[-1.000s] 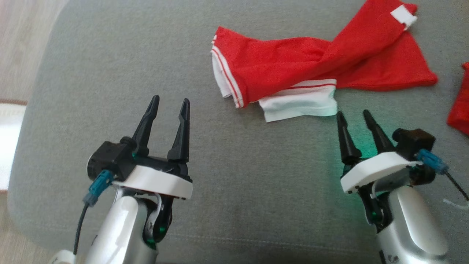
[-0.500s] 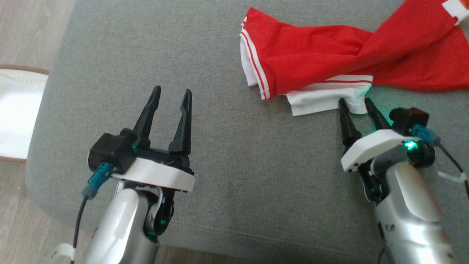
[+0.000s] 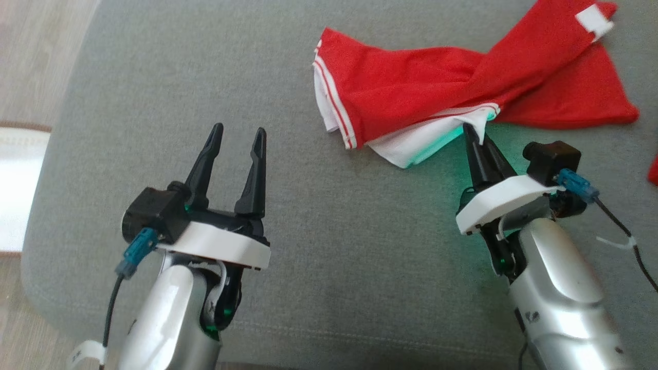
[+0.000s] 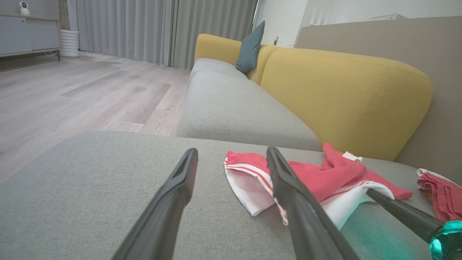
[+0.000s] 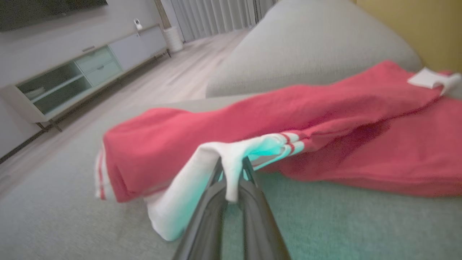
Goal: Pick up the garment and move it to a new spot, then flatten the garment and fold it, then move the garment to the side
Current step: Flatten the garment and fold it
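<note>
The left arm stood at the lower left of the head view, over the gray seat [image 3: 334,246]. The left end effector [image 3: 239,127] pointed up the view, away from the robot. Its two dark fingers [image 3: 205,164] were spread wide apart, and nothing was between them. It was well apart from the garment [image 3: 411,87].

The right arm reached in from the lower right and leaned up and a bit to the left, toward the garment. The right end effector [image 3: 475,134] was pinched tight on the garment's white edge [image 3: 416,146]. In the right wrist view, the white cloth sat squeezed between the two fingertips and made a little peak there, with a flap hanging down in front of them. Green light from the arm shone on the white cloth and on the seat next to it.

The garment was red with white stripes and white parts. It lay twisted across the far right side of the seat, with a small white tag [image 3: 591,20] at its far end. Another red cloth [image 3: 654,172] lay near it at the right edge of the head view.
</note>
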Controlling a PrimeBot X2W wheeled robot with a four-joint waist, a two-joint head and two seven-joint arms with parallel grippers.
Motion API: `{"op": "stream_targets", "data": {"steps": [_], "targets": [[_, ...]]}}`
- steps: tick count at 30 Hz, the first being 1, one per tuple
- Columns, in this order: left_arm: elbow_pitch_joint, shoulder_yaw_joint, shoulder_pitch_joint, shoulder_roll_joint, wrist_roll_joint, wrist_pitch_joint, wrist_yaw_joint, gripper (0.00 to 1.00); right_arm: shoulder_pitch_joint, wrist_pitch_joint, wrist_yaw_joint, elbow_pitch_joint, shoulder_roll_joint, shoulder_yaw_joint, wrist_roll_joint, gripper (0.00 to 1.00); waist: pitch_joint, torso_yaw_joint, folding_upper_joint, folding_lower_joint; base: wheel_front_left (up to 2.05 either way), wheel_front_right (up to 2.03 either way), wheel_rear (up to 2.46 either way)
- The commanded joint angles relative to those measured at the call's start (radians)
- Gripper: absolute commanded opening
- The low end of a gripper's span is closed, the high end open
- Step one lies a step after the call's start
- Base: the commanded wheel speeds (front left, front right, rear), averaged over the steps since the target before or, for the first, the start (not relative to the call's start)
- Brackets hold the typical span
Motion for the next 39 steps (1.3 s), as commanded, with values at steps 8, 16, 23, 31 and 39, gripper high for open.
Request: {"op": "stream_targets", "data": {"steps": [8, 16, 23, 31, 39], "targets": [[-0.031, 0.027, 0.018, 0.008, 0.005, -0.012, 0.005, 1.0, 0.06, 0.044, 0.007, -0.3, 0.009, 0.038, 0.009, 0.0, -0.096, -0.025, 0.0, 0.0, 0.0, 0.0, 0.0], [-0.041, 0.012, 0.026, 0.008, -0.007, -0.012, 0.007, 1.0, -0.035, 0.181, 0.007, -0.428, 0.009, 0.013, 0.0, 0.0, -0.093, 0.023, 0.0, 0.0, 0.0, 0.0, 0.0], [-0.047, -0.027, 0.002, 0.008, -0.041, -0.012, 0.013, 1.0, -0.289, 0.264, 0.007, -0.31, -0.003, -0.075, -0.029, 0.0, -0.039, 0.123, 0.0, 0.0, 0.0, 0.0, 0.0], [-0.048, -0.068, -0.026, 0.008, -0.083, -0.012, 0.027, 1.0, -0.58, 0.246, 0.007, 0.025, -0.047, -0.172, -0.143, 0.0, 0.024, 0.231, 0.0, 0.0, 0.0, 0.0, 0.0], [-0.06, -0.072, -0.046, 0.008, -0.099, -0.012, 0.042, 1.0, -0.725, 0.218, 0.007, 0.323, -0.082, -0.229, -0.342, 1.0, 0.061, 0.236, 0.0, 0.0, 0.0, 0.0, 0.0]]}}
